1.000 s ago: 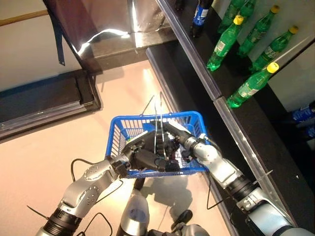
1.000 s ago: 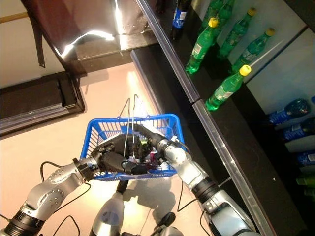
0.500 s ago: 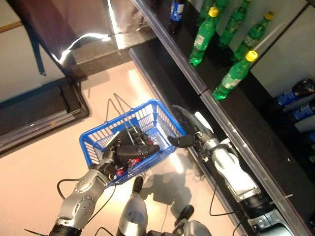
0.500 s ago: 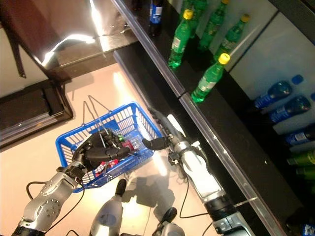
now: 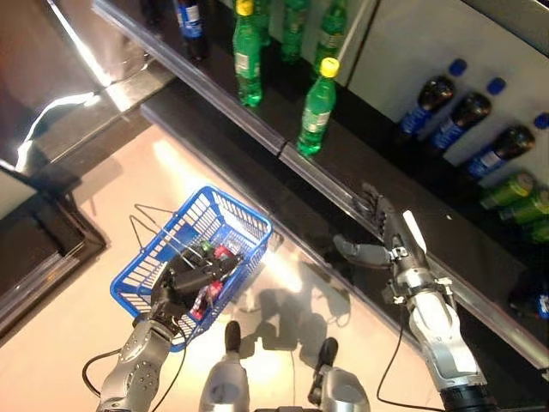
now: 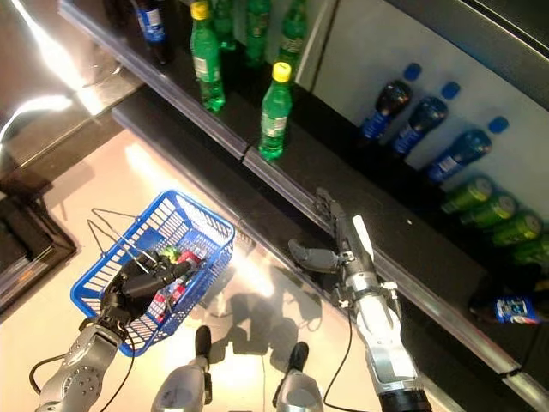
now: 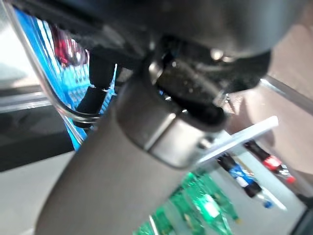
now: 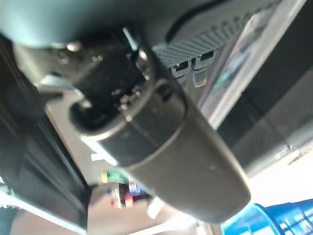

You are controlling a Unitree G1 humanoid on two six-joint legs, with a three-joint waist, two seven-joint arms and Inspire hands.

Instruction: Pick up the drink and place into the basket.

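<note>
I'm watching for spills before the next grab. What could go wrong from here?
The right hand is open and empty by the shelf edge, near the closest green bottle; a loose reach could tip it into the bottles behind. The basket hangs tilted from the left hand with drinks already inside, so a swing might spill them.
</note>
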